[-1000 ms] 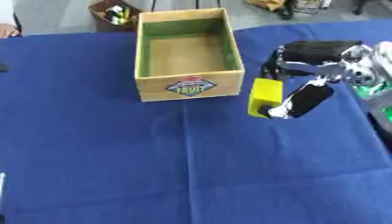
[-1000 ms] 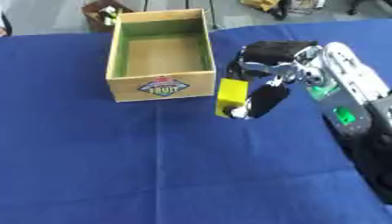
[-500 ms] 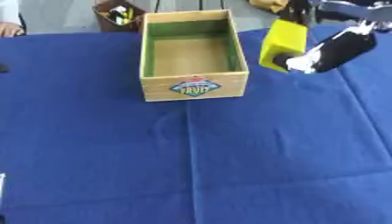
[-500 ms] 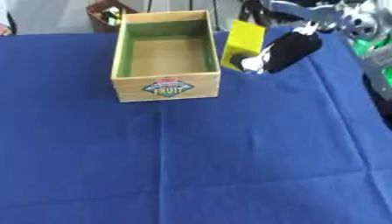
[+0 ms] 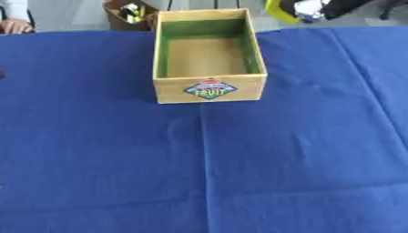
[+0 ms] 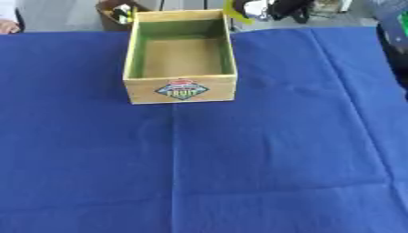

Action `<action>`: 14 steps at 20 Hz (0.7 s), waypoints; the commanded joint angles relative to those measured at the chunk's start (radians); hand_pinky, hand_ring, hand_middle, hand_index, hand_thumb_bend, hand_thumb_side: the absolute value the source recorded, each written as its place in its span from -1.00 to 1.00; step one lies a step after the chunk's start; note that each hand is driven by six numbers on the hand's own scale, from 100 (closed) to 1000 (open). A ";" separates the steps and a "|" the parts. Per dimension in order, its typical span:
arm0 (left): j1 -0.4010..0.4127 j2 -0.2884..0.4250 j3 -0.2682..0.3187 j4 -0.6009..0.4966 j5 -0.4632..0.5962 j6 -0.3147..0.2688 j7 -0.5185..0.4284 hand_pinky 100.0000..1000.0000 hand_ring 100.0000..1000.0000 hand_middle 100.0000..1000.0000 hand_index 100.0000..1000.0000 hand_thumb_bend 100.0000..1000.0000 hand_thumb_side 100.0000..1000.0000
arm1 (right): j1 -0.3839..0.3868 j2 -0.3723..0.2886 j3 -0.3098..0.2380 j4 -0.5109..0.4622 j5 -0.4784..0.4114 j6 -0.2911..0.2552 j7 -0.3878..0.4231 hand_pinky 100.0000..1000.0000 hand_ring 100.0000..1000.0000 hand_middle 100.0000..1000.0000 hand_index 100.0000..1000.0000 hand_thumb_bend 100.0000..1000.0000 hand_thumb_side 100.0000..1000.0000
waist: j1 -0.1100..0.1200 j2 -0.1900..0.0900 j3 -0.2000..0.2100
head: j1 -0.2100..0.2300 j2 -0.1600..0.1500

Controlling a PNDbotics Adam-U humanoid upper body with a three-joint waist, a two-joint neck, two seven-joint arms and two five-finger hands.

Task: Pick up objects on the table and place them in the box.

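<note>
**A:** Where's the yellow object (image 5: 280,8)?

**B:** Top edge of the left eye view, up off the surface (image 5: 239,173), just past the far right corner of the box (image 5: 209,89). Only a slice of it shows. My right hand (image 5: 312,6) is beside it, dark and mostly cut off by the frame.

**A:** Is the hand pinching it?

**B:** Can't tell. Only one finger, white-tipped, shows against it. It looks carried, but that's my read, not something I see. Left hand isn't in either view.

**A:** Box state?

**B:** Wooden crate, green inner walls, bare floor, nothing in it that I can see. Fruit label on the near wall, open top facing me, about as wide as it is deep.

**A:** How do you do the drop?

**B:** The object sits beyond the far right corner, not over the opening. I'd bring it toward me and to my left until it's over the middle of the floor, then lower past the rim before letting go. The box is roughly square, so I'd centre between all four walls.

**A:** Clearance?

**B:** Blue cloth is bare all round the box, wide room near and right. A small brown container (image 6: 118,12) with bits in it sits just behind the far left corner, so I'd stay off that side. A person's hand (image 5: 11,26) rests on the far left edge, well apart.
</note>
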 commanded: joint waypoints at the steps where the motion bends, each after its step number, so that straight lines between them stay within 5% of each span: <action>1: -0.016 0.019 -0.007 -0.018 0.005 -0.001 -0.007 -0.31 -0.03 0.02 0.36 -1.00 1.00 | -0.056 0.021 -0.013 0.067 0.042 0.001 -0.022 -0.07 0.05 -0.35 0.05 -1.00 0.15 | -0.002 -0.016 0.007 | -0.010 -0.015; 4: -0.020 0.019 -0.008 -0.018 0.006 -0.002 -0.008 -0.31 -0.03 0.02 0.36 -1.00 1.00 | -0.081 0.044 -0.015 0.124 0.065 -0.013 -0.047 -0.08 0.02 -0.39 0.02 -1.00 0.16 | -0.003 -0.011 0.013 | -0.013 -0.019; 14: -0.049 0.005 -0.015 -0.018 0.016 -0.010 -0.015 -0.31 -0.03 0.02 0.35 -1.00 1.00 | -0.182 0.176 -0.053 0.361 0.208 0.064 -0.164 -0.08 -0.02 -0.43 -0.01 -1.00 0.15 | -0.007 0.021 0.075 | -0.063 -0.051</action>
